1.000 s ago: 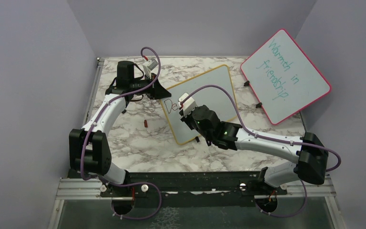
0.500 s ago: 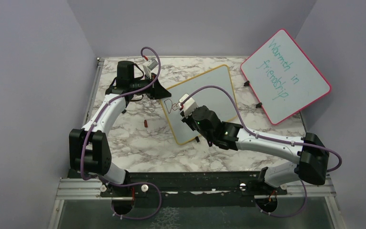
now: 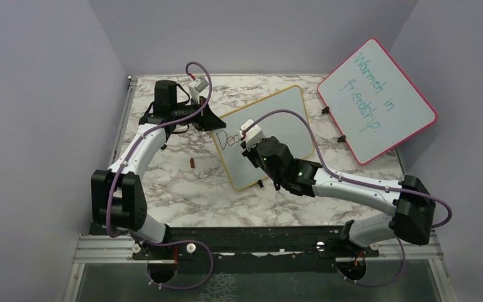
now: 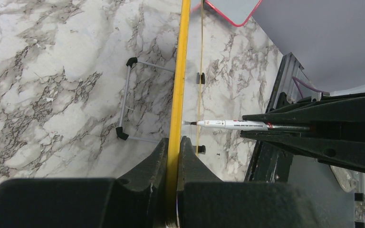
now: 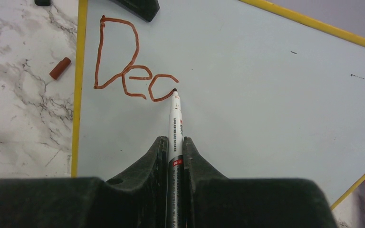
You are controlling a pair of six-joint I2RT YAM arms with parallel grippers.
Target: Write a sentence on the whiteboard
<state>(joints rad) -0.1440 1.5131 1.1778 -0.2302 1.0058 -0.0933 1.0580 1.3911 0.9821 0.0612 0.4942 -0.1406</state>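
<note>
The yellow-framed whiteboard [image 3: 270,126] stands tilted mid-table; it fills the right wrist view [image 5: 266,85]. My left gripper [image 3: 212,123] is shut on its left edge, seen edge-on in the left wrist view [image 4: 177,95]. My right gripper [image 5: 174,142] is shut on a white marker [image 5: 175,118], its tip touching the board at the end of the written letters "Dec" [image 5: 133,71], reddish-brown strokes near the board's top left. The letters also show in the top view [image 3: 228,139]. The marker appears in the left wrist view [image 4: 233,124], tip at the board.
A pink-red-framed board [image 3: 376,100] with teal handwriting leans at the back right. A small red marker cap [image 3: 193,163] lies on the marble table left of the whiteboard, also in the right wrist view [image 5: 60,68]. A wire stand [image 4: 126,99] props the board from behind.
My right gripper has moved the marker slightly right along the board; the writing has grown from "De" to "Dec". The left arm has not moved.
</note>
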